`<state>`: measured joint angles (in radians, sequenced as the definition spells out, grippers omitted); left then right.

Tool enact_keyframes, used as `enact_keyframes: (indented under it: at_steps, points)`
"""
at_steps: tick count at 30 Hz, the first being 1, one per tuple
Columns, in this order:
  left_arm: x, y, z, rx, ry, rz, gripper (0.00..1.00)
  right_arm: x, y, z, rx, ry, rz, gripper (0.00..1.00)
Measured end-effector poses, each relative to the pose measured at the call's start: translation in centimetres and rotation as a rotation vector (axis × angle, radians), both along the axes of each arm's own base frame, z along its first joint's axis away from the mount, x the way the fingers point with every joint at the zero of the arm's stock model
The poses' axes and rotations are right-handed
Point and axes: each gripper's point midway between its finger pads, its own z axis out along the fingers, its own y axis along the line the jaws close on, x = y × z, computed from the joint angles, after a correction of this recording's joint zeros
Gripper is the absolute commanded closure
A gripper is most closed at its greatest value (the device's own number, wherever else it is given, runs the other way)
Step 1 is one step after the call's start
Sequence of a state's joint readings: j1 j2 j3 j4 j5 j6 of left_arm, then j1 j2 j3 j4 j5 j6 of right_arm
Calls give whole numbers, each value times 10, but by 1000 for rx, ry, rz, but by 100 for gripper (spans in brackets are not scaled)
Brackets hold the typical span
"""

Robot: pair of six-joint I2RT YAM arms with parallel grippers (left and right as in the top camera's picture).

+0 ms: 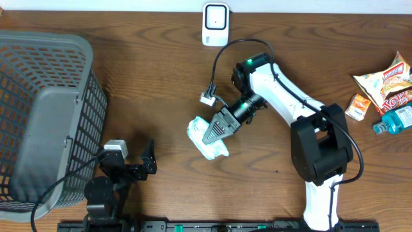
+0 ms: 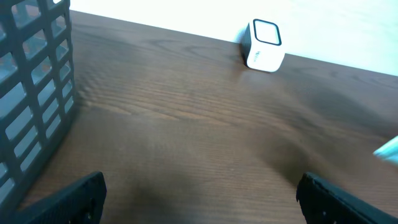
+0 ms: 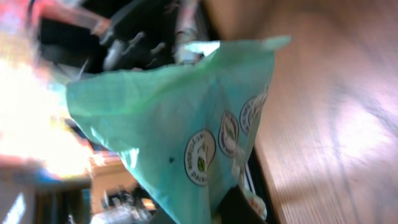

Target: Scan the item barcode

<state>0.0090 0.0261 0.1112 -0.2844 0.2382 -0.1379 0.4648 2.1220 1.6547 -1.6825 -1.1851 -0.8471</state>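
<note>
In the centre of the overhead frame, the right gripper (image 1: 216, 131) was clamped shut on a pale green packet (image 1: 212, 151), probably so its barcode could be presented to the white scanner (image 1: 215, 24) at top centre. The left gripper (image 1: 148, 159) sat wide open and empty at lower left, beside the grey basket (image 1: 90, 109), seemingly parked clear of the work.

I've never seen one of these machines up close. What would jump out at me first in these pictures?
Most striking is the right hand in the middle of the table, closed on a pale green packet. A big grey basket fills the left side, and a small white scanner stands at the far edge. A heap of bright snack packs lies at the right edge.
</note>
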Motion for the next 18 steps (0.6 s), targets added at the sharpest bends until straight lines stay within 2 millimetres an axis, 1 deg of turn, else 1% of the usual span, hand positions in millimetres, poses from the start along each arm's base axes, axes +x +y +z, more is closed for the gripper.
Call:
enact_keyframes:
  at_steps: [5, 9, 13, 18]
  points:
    - [0, 0, 0, 0, 0, 0, 2, -14, 13, 7, 239, -226, 127, 99]
    - [0, 0, 0, 0, 0, 0, 2, -28, 24, 9, 379, -360, 223, 99]
    - [0, 0, 0, 0, 0, 0, 2, -34, 27, 9, 430, -410, 261, 99]
    - [0, 0, 0, 0, 0, 0, 2, -34, 27, 8, 437, -422, 270, 99]
